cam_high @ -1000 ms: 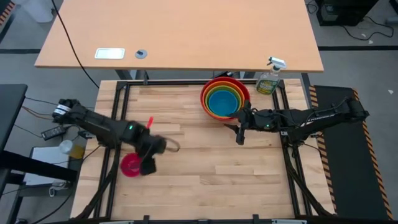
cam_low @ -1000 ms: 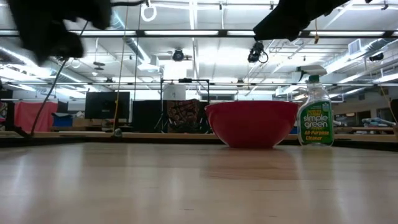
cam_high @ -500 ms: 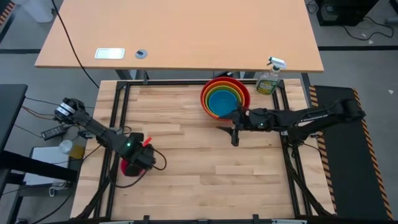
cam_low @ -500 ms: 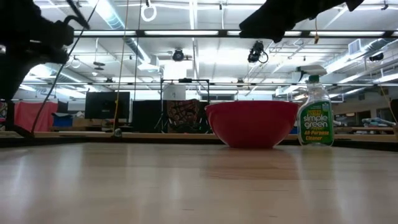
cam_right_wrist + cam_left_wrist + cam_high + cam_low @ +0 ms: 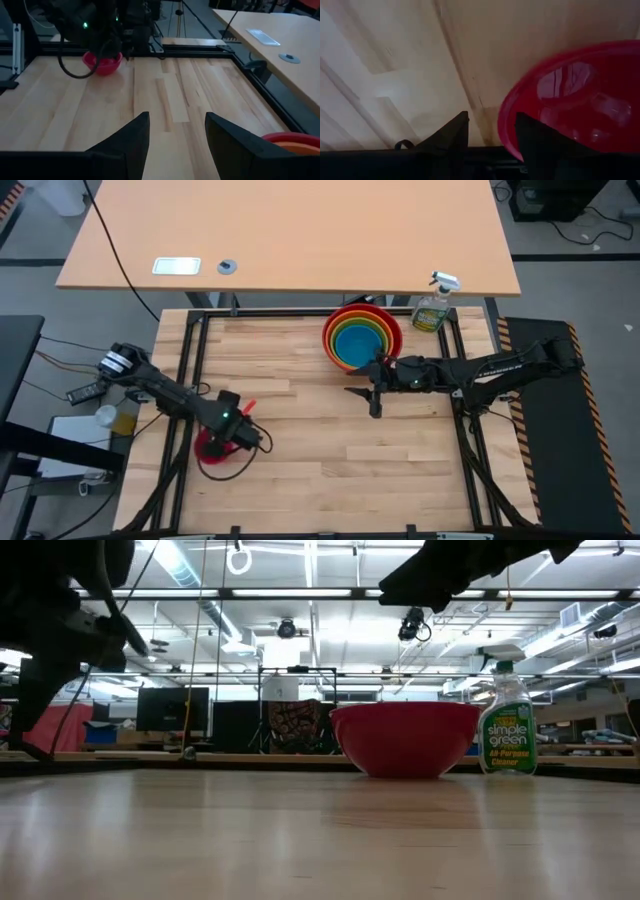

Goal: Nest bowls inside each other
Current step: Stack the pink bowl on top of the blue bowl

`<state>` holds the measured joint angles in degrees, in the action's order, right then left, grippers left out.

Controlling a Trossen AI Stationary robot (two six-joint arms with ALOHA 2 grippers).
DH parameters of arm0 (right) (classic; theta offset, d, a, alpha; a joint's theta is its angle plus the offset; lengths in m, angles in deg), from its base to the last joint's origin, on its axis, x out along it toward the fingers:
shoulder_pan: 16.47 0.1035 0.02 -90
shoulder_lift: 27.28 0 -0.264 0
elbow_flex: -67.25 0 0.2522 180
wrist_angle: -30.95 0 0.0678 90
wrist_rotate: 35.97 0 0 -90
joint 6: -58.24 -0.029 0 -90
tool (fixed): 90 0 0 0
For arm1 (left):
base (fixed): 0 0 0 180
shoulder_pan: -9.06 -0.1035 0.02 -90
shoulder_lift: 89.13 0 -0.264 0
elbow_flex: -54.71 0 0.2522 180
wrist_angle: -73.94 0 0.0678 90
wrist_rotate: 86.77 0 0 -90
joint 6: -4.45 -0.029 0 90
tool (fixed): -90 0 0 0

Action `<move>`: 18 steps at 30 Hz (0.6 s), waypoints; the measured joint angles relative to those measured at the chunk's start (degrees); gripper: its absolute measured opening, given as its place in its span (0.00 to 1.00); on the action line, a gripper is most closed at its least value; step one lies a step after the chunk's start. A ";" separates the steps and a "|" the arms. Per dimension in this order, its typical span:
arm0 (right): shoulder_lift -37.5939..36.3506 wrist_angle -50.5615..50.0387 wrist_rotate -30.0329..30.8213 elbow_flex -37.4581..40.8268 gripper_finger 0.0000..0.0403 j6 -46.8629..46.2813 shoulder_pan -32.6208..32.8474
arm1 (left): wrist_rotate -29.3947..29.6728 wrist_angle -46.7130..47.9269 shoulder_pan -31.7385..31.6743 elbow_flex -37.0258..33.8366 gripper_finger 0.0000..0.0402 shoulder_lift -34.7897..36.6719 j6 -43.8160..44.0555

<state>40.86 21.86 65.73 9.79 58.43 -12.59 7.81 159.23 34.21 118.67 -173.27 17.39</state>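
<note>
The small magenta-pink bowl (image 5: 208, 450) (image 5: 570, 100) rests on its base near the table's left edge. My left gripper (image 5: 238, 436) (image 5: 492, 135) points down over its rim, open, with one finger above the inside and one outside; no touch shows. The red bowl (image 5: 340, 320) (image 5: 405, 738) stands at the far right, with the orange, yellow-green and blue (image 5: 357, 345) bowls nested inside it. My right gripper (image 5: 375, 402) (image 5: 175, 135) hovers open just near-side of that stack, holding nothing.
A clear spray bottle (image 5: 432, 308) (image 5: 507, 720) stands at the far right corner beside the stack. Black frame rails (image 5: 190, 380) run along the table's edges. Bare wood (image 5: 310, 430) lies between the two grippers. A tan desk (image 5: 300, 230) stands beyond the far edge.
My left gripper has come down toward the pink bowl, tipping and rolling until it points steeply down over the bowl's rim. My right gripper has drifted a little toward the table's left. The bowls have stayed in place.
</note>
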 joint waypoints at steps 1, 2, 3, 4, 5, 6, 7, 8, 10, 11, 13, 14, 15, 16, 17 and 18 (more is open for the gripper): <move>0.11 0.09 0.00 0.00 0.49 -0.10 0.01 | -0.14 0.01 -0.47 0.00 0.41 -0.52 -0.28; 0.18 0.07 0.00 0.00 0.49 -0.21 0.02 | -0.13 -0.02 -0.98 0.01 0.41 -1.08 -0.33; 0.25 -0.07 0.00 0.00 0.49 -0.32 0.02 | -0.15 -0.11 -1.49 0.00 0.41 -1.69 -0.56; 0.26 -0.14 0.00 0.00 0.49 -0.35 0.02 | -0.24 -0.27 -1.89 0.00 0.41 -2.37 -0.91; 0.26 -0.06 0.00 0.00 0.49 -0.37 0.04 | -0.67 -0.45 -2.24 0.00 0.41 -3.02 -1.59; 0.24 0.06 0.00 0.00 0.49 -0.37 0.04 | -1.24 -0.46 -2.57 0.00 0.41 -3.59 -2.30; 0.24 0.06 0.00 0.00 0.49 -0.37 0.04 | -1.27 -0.39 -2.76 0.00 0.40 -4.14 -2.95; 0.24 0.00 0.00 0.00 0.49 -0.37 0.04 | -1.30 -0.43 -2.98 0.00 0.39 -4.69 -3.56; 0.24 0.00 0.00 0.00 0.49 -0.37 0.04 | -1.36 -0.53 -3.45 0.00 0.35 -5.91 -4.52; 0.24 0.02 0.00 0.00 0.49 -0.39 0.04 | -1.57 -0.71 -3.63 0.00 0.32 -6.38 -5.07; 0.24 -0.06 0.00 0.00 0.49 -0.42 0.13 | -1.81 -1.08 -3.86 0.00 0.25 -7.18 -6.33; 0.24 -0.06 0.02 0.00 0.49 -0.42 0.19 | -1.85 -1.40 -3.87 0.00 0.21 -7.49 -6.92; 0.24 -0.02 0.02 0.00 0.49 -0.42 0.24 | -1.85 -1.71 -3.83 0.00 0.16 -7.74 -7.54; 0.24 0.01 0.02 0.00 0.49 -0.44 0.26 | -2.05 -1.51 -3.83 0.03 0.11 -7.80 -8.30; 0.24 -0.04 0.02 0.00 0.49 -0.56 0.26 | -2.54 -1.21 -3.83 0.04 0.06 -7.75 -8.82; 0.24 -0.13 0.02 0.00 0.49 -0.63 0.26 | -2.71 -1.27 -3.88 0.08 0.04 -7.73 -9.37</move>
<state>41.10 21.73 65.75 9.79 57.79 -12.33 5.10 157.96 30.34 118.74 -181.01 8.02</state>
